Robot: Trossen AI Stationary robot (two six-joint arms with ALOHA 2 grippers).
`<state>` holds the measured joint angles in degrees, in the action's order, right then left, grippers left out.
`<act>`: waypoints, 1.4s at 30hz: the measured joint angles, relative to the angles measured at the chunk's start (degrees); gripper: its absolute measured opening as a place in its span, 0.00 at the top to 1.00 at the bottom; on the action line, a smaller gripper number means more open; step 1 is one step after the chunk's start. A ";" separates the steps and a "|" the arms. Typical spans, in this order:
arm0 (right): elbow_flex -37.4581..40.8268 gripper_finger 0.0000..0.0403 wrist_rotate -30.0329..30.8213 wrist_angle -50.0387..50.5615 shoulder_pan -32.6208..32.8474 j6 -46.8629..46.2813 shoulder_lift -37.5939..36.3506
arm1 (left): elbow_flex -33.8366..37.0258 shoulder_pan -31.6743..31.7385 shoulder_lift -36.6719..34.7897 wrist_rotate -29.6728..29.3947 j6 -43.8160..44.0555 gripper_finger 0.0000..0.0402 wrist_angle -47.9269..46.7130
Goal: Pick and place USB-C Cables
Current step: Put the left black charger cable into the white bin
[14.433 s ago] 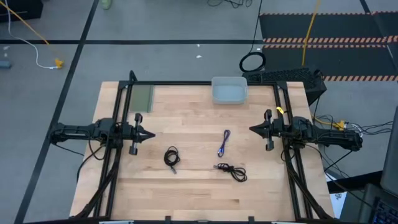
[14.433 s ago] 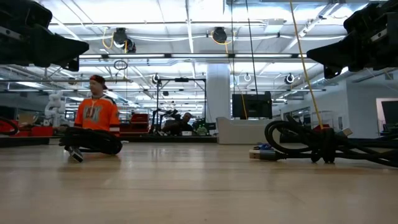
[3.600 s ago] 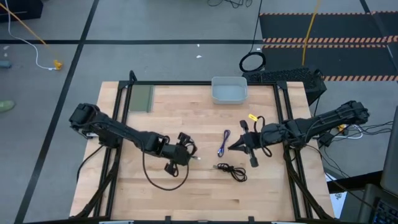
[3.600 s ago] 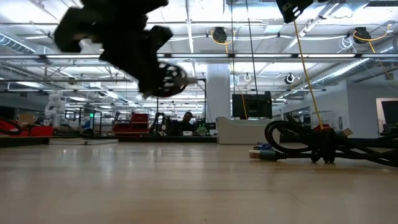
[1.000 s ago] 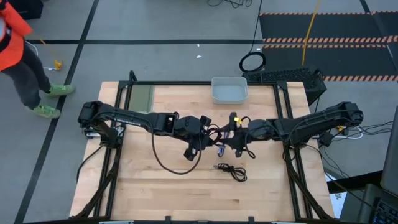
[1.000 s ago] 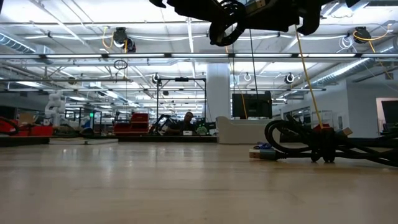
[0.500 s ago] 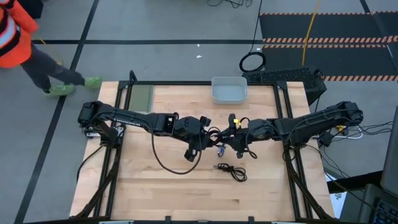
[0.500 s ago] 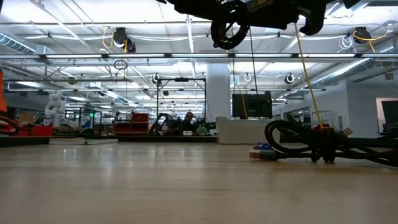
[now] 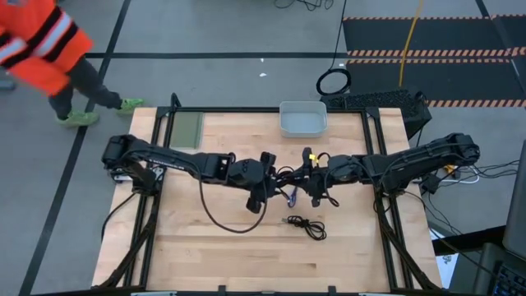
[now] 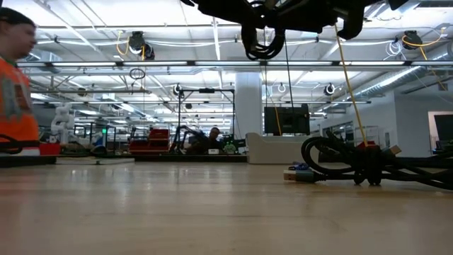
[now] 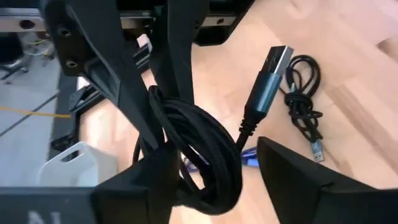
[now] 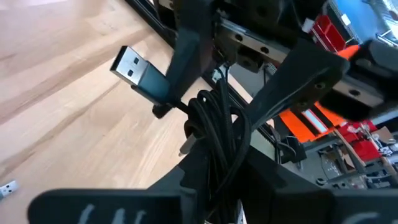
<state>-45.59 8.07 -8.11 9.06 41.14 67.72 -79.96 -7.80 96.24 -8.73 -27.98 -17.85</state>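
Note:
A black coiled USB-C cable (image 11: 202,155) hangs above the table's middle between my two grippers, its silver plug (image 12: 138,73) sticking out. My right gripper (image 12: 227,163) is shut on it, coming from the right. My left gripper (image 11: 211,157) is open, one finger on each side of the coil (image 9: 288,174). A second black cable (image 9: 306,225) lies on the table nearer the front edge. The blue-purple cable (image 9: 292,196) lies under the grippers, partly hidden. My right gripper pinches the coil's bunched strands (image 12: 217,124) between its two fingers (image 11: 177,62), coming about level from the table's right. The coil is lifted clear of the table and hangs below the hold. My left gripper: I cannot tell whether a finger (image 11: 146,180) touches the coil.
A pale tray (image 9: 303,120) stands at the table's far edge, and a greenish pad (image 9: 187,129) lies at the far left. A person in orange (image 9: 41,41) walks past the far left corner. A large black ring (image 9: 333,82) lies on the floor beyond.
Both grippers have stayed together above the table's middle. The coil between them has shifted a little and hangs slightly lower in the low view. The person in orange has walked along the floor beyond the far left corner.

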 joint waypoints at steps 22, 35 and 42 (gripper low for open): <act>0.07 0.85 9.88 2.47 -2.79 -2.55 0.03 | -0.01 -2.35 -8.28 -12.87 23.29 0.39 -28.19; 0.13 0.85 6.73 -1.56 -11.99 -8.56 0.03 | 18.58 3.91 -21.18 -11.91 25.52 0.57 -14.22; -6.27 0.85 5.23 0.33 -16.10 -22.11 -0.02 | 28.31 6.61 -32.27 -9.20 20.49 0.67 -0.73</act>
<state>-51.85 13.30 -7.79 -7.04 19.03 67.70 -51.65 -1.19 63.97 -17.93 -7.48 -18.58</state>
